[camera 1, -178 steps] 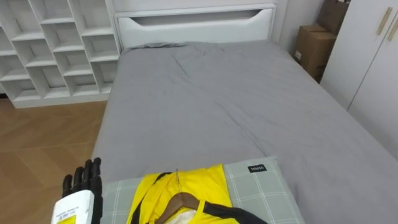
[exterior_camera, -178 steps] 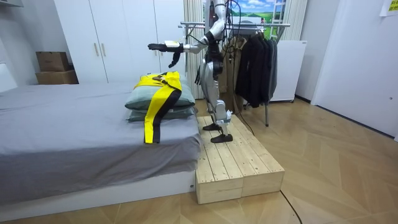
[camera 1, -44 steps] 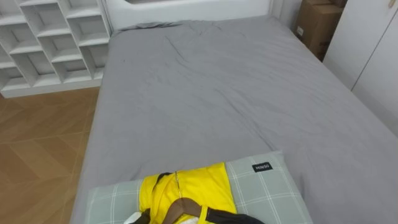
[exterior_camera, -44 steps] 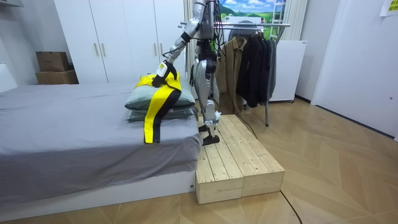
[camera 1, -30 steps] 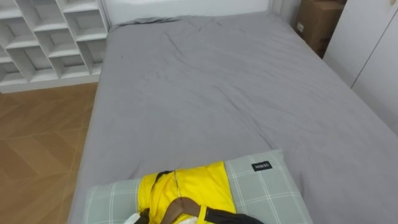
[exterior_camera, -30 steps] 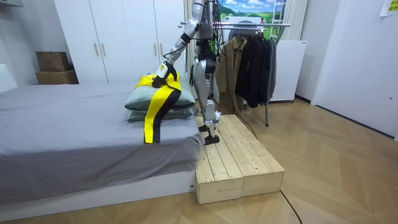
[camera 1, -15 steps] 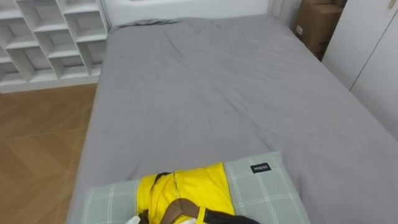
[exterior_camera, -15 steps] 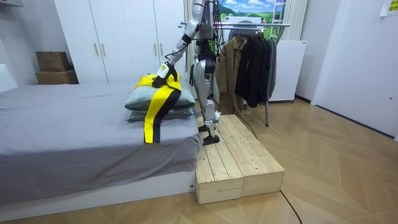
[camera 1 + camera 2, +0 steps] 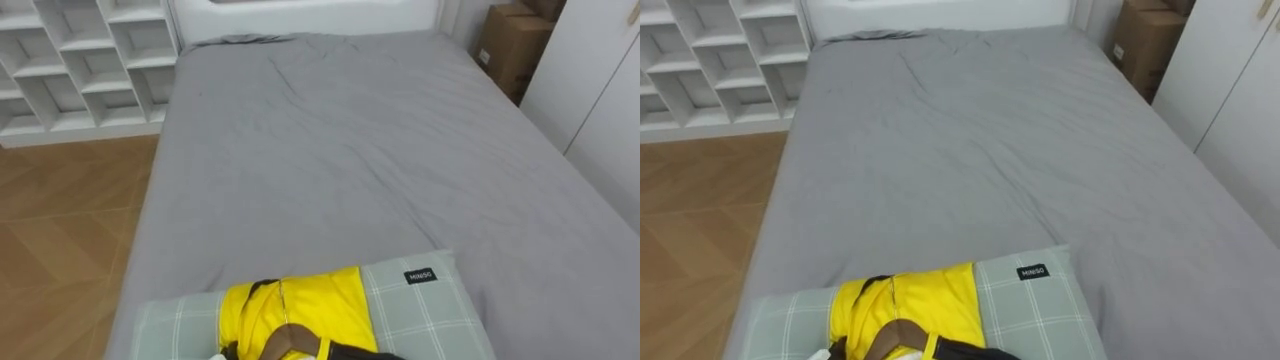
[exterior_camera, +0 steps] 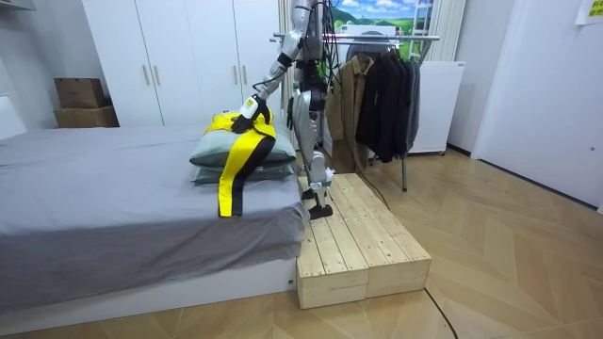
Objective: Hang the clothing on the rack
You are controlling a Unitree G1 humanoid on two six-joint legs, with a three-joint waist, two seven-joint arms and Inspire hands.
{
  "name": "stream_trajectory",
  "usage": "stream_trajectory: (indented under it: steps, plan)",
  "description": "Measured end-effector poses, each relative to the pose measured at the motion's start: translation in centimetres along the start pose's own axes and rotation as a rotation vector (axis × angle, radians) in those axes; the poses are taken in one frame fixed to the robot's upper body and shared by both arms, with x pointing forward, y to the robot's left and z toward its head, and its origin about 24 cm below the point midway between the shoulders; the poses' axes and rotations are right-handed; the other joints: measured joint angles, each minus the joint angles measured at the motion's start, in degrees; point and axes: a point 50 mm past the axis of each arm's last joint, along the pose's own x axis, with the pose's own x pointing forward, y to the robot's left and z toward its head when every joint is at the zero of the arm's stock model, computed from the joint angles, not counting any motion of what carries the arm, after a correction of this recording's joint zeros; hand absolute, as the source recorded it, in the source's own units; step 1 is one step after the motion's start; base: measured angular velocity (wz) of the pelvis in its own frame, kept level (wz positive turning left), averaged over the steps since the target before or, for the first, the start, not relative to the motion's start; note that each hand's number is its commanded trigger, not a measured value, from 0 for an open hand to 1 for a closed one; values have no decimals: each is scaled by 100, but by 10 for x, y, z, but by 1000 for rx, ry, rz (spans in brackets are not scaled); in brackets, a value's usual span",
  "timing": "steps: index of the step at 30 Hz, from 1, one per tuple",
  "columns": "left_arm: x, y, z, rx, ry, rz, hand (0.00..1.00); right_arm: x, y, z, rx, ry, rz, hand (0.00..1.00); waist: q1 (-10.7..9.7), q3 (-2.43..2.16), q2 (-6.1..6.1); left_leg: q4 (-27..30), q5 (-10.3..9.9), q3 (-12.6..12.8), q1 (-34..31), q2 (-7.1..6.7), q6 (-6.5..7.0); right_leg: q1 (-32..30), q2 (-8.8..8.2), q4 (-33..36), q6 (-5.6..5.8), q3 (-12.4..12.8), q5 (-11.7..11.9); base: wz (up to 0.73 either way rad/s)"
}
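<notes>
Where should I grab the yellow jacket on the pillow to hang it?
Probably by the wooden hanger showing at the collar of the yellow jacket, coming down from above at the near edge, since the jacket lies flat on the pillow.

Silver-grey metal limbs, dark robot hand [image 10: 248, 106]

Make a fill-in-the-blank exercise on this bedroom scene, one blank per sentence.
The ___ jacket lies on a checked pillow.
The pillow rests on a bed with a ___ sheet.
The robot stands beside the bed on a platform made of ___.
Missing words: yellow; grey; wood.
</notes>
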Motion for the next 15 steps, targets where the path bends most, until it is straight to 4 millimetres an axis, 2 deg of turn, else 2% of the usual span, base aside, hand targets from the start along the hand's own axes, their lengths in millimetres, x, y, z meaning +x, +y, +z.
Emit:
stream_trajectory:
  steps: [7, 15]
  plan:
    - [1, 16, -3, 5, 1, 91, 100, 0, 0, 0, -10, 0, -6, 0, 14, 4, 14, -50, 0, 9, 16, -5, 0, -9, -2, -12, -1, 9, -2, 0]
    - [1, 15, -7, -11, 23, 109, 100, 0, 2, 3, -5, -8, -2, 0, 15, 28, 22, -91, 0, 26, -71, -6, 0, -93, -3, -7, -1, 1, -2, 0]
